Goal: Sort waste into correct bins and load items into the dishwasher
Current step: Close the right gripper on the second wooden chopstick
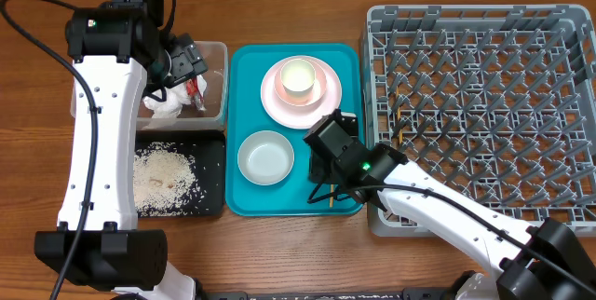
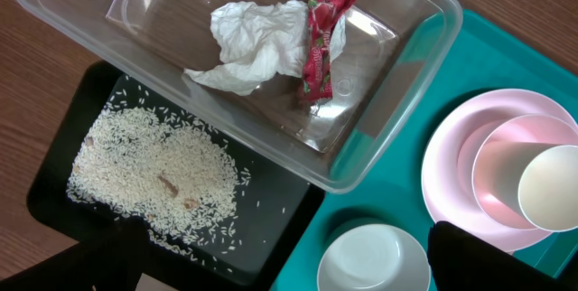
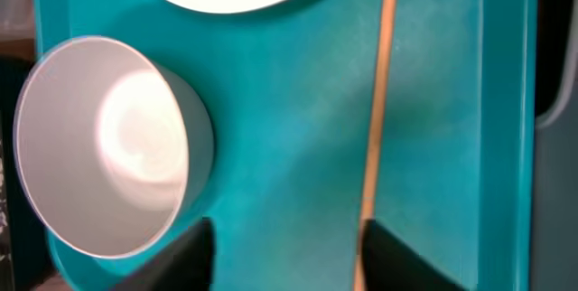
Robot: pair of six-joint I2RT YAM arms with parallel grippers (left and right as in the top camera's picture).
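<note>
My right gripper hangs half-spread over the smooth teal tray, with a thin wooden chopstick lying loose just inside one finger. My left gripper gapes wide above the clear tub left of that tray, where the crumpled napkin sits.

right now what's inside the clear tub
A crumpled white napkin and a red wrapper lie in the clear tub, touching. Whatever is beneath the napkin is covered.

teal tray, pink plate, white bowl, black tray under white rice, grey rack.
</note>
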